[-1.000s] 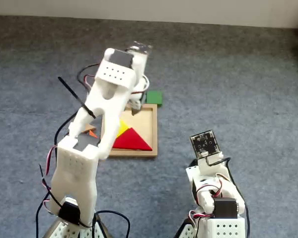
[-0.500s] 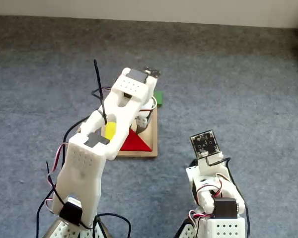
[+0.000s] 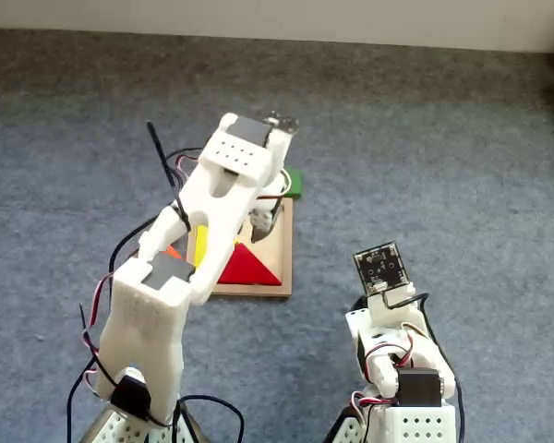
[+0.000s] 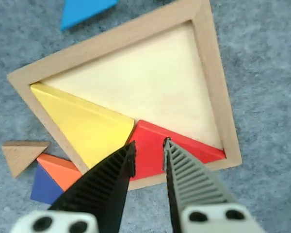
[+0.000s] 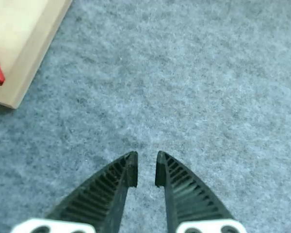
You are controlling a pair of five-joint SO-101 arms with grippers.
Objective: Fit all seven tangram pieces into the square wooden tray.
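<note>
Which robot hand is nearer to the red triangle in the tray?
Left. The left hand hovers above the red triangle; the right hand is over carpet, outside the tray.

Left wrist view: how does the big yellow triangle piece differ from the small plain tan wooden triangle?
The yellow triangle is far larger than the tan triangle. The yellow one lies inside the square wooden tray, touching the red triangle; the tan one lies outside it on the grey carpet. Both lie flat and are triangular.
</note>
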